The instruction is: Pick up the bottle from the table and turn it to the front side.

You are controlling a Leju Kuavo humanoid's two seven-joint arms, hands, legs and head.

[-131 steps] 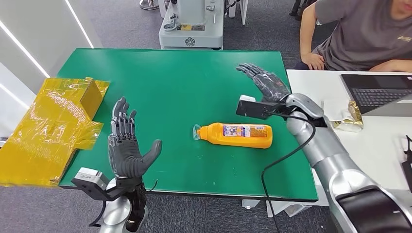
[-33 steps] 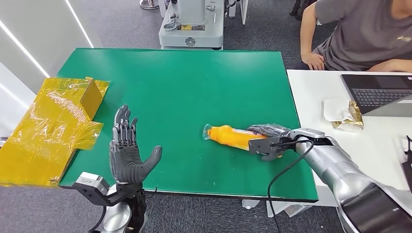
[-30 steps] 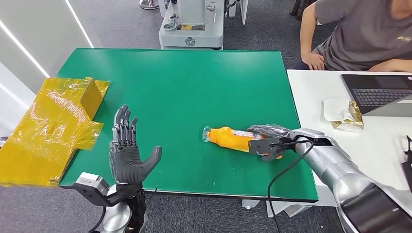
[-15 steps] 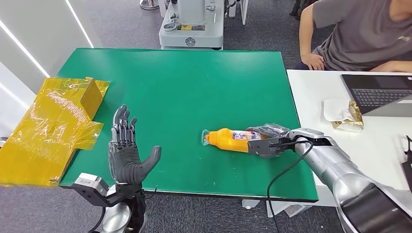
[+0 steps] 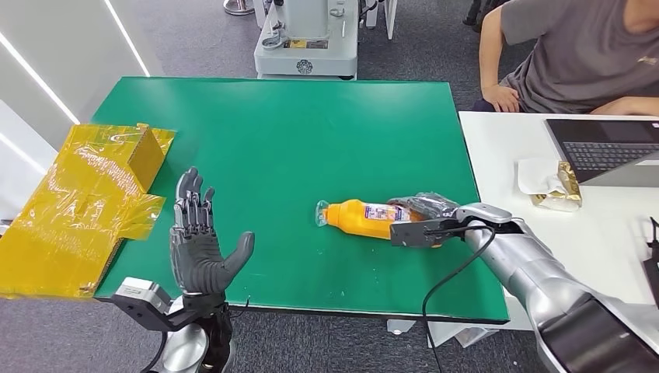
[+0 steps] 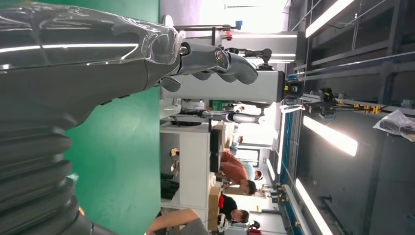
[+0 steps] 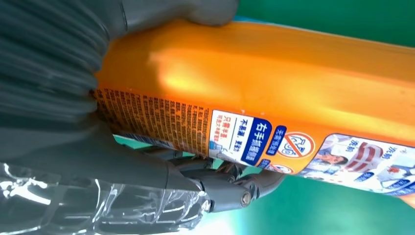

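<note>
I see the orange bottle (image 5: 365,218) lying on its side toward the right part of the green worktop (image 5: 287,132), its long axis running nearly straight across my view, the clear cap end pointing to my left and the base end toward the right edge. My right hand (image 5: 423,219) is wrapped around the base half of the bottle, fingers over the top and thumb on the near side; whether the bottle is lifted clear of the worktop or touching it I cannot tell. From the right wrist camera the bottle (image 7: 274,98) shows a printed label with small text and blue and white panels, with my fingers (image 7: 230,188) curled under it and my thumb against its other side. My left hand (image 5: 200,245) stands upright at the near left edge of the worktop, fingers spread and holding nothing. A crumpled yellow wrapped box (image 5: 85,202) sits at the far left edge.
</note>
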